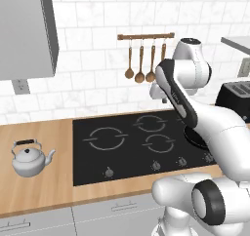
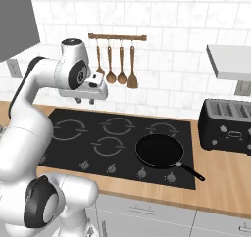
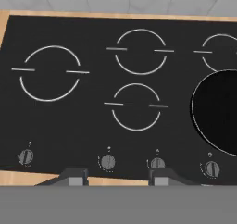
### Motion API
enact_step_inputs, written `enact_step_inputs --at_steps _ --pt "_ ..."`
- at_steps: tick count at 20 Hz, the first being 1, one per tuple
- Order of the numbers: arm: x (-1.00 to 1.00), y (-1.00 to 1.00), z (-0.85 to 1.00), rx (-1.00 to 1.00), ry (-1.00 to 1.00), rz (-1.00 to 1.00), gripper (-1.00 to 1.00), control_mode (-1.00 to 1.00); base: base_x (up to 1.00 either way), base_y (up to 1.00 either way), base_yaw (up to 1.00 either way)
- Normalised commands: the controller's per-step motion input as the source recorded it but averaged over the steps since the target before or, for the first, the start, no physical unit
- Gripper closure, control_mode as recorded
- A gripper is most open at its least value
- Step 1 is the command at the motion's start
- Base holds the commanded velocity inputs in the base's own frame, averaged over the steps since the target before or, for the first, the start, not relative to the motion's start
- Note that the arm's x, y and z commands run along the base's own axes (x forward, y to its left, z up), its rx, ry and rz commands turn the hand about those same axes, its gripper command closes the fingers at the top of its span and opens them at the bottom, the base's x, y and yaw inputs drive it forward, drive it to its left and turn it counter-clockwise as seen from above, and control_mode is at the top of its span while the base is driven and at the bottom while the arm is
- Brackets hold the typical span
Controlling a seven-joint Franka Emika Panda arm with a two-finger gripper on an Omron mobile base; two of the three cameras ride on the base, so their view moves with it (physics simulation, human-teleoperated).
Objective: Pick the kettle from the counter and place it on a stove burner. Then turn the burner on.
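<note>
The silver-grey kettle [image 1: 30, 158] with its black arched handle stands upright on the wood-grain counter [image 1: 39, 193], left of the black cooktop. The stove burner [image 1: 107, 138] [image 2: 69, 129] [image 3: 50, 73], the largest grey circle, lies bare at the cooktop's left side. My gripper [image 2: 84, 100] [image 3: 118, 177] hangs high above the middle of the cooktop, well to the right of the kettle and far from it. It is open, its fingertips [image 3: 76, 177] apart with nothing between them.
A black frying pan [image 2: 159, 150] [image 3: 220, 112] sits on the front right burner, handle toward the front right. A row of knobs [image 3: 108, 162] runs along the cooktop's front edge. A black toaster [image 2: 228, 126] stands on the right. Wooden utensils [image 2: 117, 64] hang on the wall.
</note>
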Motion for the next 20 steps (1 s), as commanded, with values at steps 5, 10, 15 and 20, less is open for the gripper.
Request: enact_step_inputs --at_steps 5,10,15,20 --pt "-0.11 0.12 -0.15 -0.01 0.0 0.0 -1.0 -1.0 0.0 0.0 0.0" --pt "-0.09 0.28 -0.27 -0.01 -0.01 0.0 -1.0 -1.0 0.0 0.0 0.0" --pt "-0.03 0.31 -0.34 0.0 -0.07 0.07 -1.0 -1.0 0.0 0.0 0.0" --pt "0.0 0.48 -0.4 0.0 -0.07 0.16 -1.0 -1.0 0.0 0.0 0.0"
